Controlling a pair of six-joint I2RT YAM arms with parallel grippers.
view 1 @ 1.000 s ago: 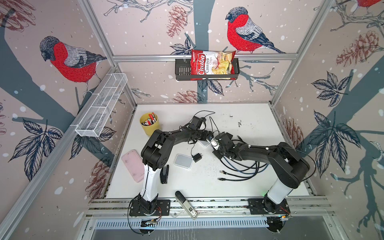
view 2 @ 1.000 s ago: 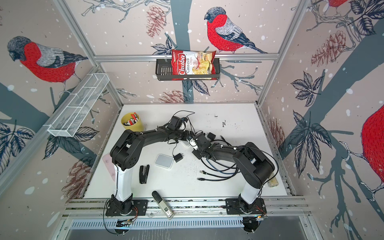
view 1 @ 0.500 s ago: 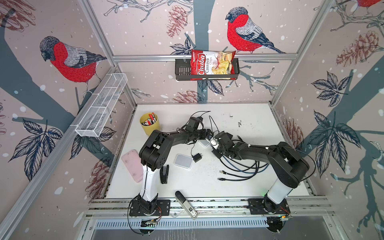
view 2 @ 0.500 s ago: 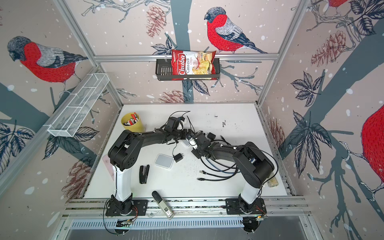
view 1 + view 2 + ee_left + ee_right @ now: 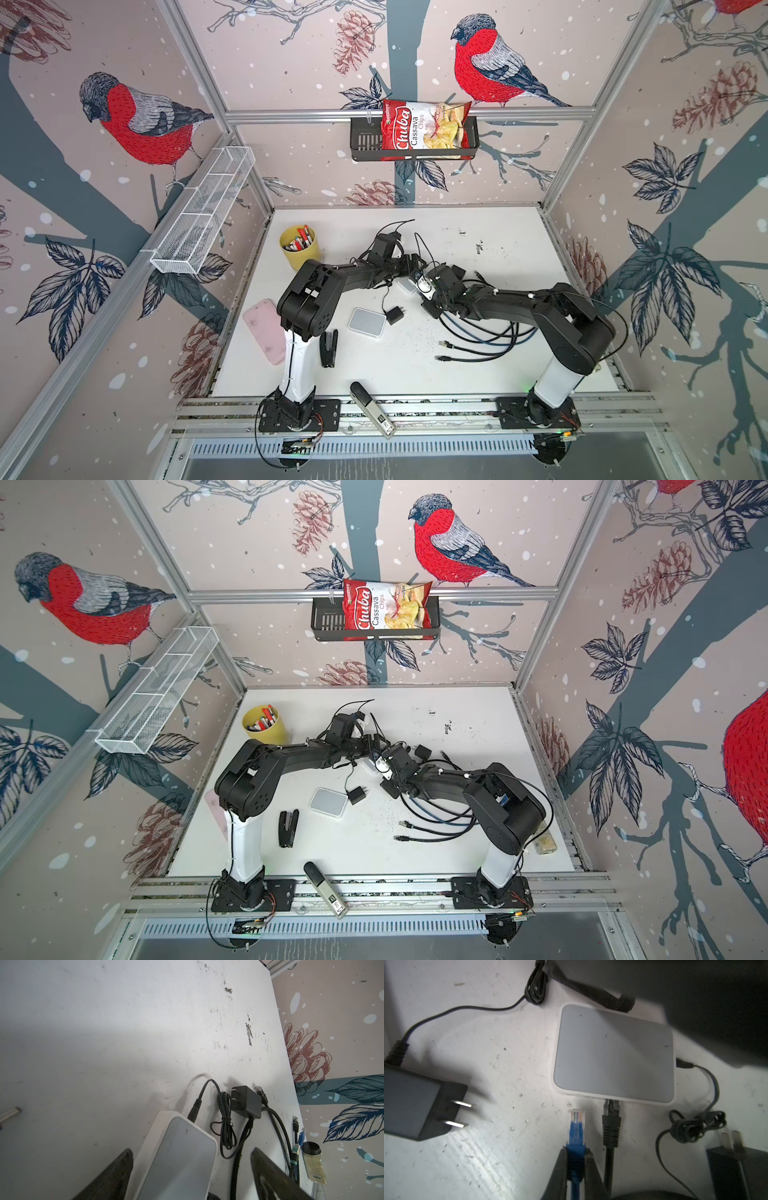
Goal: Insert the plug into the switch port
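Observation:
The switch is a flat white box with a grey top, lying on the white table. In both top views it is mostly hidden under the two grippers. My right gripper is shut on the blue cable just behind its clear plug. The plug's tip points at the switch's port side and stops a short way from it. A black plug sits in a port beside it. My left gripper is open, with one finger on either side of the switch. In the top views the left gripper and right gripper meet mid-table.
Black power adapters and coiled cords lie close to the switch. Loose black cables spread out in front of the right arm. A second white box, a stapler, a pink case and a yellow pen cup lie to the left.
The left arm has shifted slightly at the switch. The right arm keeps its place with the blue plug held.

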